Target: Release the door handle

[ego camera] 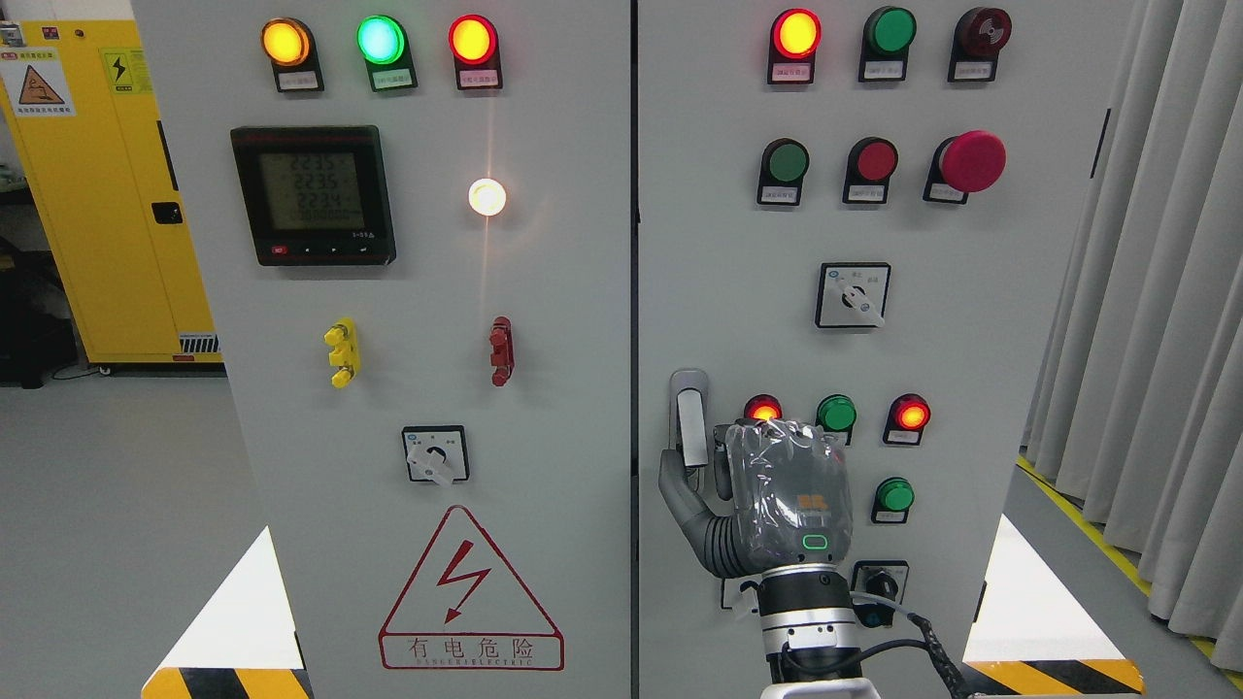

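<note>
The silver door handle [689, 422] stands upright on the left edge of the right cabinet door [971, 320]. My right hand [767, 485], in a grey glove with a clear cover, comes up from the bottom edge and sits on the handle's lower end. Its thumb [677, 495] lies along the handle's left side, and the curled fingers [723, 466] stand off to the right, with a gap between them and the handle. The door looks closed, flush with the left door [544, 320]. My left arm does not show.
The right door carries lamps, push buttons, a red mushroom button [971, 161] and rotary switches [853, 295] around the hand. The left door has a meter [313, 194] and an electric warning triangle [471, 592]. A yellow cabinet [107, 194] stands far left, grey curtains [1156, 340] right.
</note>
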Tool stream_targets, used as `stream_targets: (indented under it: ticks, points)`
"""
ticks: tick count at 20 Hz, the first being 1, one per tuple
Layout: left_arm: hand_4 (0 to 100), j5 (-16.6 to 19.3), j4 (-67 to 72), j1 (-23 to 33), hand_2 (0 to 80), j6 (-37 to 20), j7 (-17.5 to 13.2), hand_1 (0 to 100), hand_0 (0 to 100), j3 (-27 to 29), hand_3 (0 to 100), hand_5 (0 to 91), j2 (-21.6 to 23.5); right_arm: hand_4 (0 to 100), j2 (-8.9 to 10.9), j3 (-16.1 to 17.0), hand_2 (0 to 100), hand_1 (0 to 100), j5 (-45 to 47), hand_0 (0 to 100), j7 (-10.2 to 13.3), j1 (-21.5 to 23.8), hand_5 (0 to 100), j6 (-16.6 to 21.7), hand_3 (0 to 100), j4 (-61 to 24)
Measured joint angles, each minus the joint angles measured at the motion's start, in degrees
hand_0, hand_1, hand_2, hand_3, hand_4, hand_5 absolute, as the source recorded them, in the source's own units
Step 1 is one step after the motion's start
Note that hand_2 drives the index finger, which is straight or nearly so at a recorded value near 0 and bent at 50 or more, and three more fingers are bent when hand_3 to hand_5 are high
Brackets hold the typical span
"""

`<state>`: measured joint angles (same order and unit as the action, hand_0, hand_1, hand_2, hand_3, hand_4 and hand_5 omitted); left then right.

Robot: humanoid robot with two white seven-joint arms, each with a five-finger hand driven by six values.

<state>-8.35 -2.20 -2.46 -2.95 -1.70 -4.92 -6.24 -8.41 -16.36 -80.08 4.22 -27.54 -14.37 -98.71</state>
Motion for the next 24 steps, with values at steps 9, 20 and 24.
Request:
stream_targets:
  ticks: [9, 20, 24]
  points:
    - [0, 0.0, 0.0, 0.0, 0.0, 0.0, 0.0, 56, 12, 0.0, 0, 0.0, 0.0, 100, -0.01, 0.0, 100, 44, 0.0, 54, 0.2, 0.6, 100, -0.6, 100, -0.4]
    - [0, 0.0, 0.0, 0.0, 0.0, 0.0, 0.0, 56, 12, 0.0, 0, 0.0, 0.0, 100, -0.02, 0.3, 100, 43, 0.0, 53, 0.2, 0.8, 100, -0.6, 100, -0.8]
    - [0, 0.0, 0.0, 0.0, 0.0, 0.0, 0.0, 56, 12, 0.0, 0, 0.0, 0.0, 100, -0.02, 0.4, 100, 43, 0.0, 55, 0.2, 0.8, 100, -0.6, 100, -0.9]
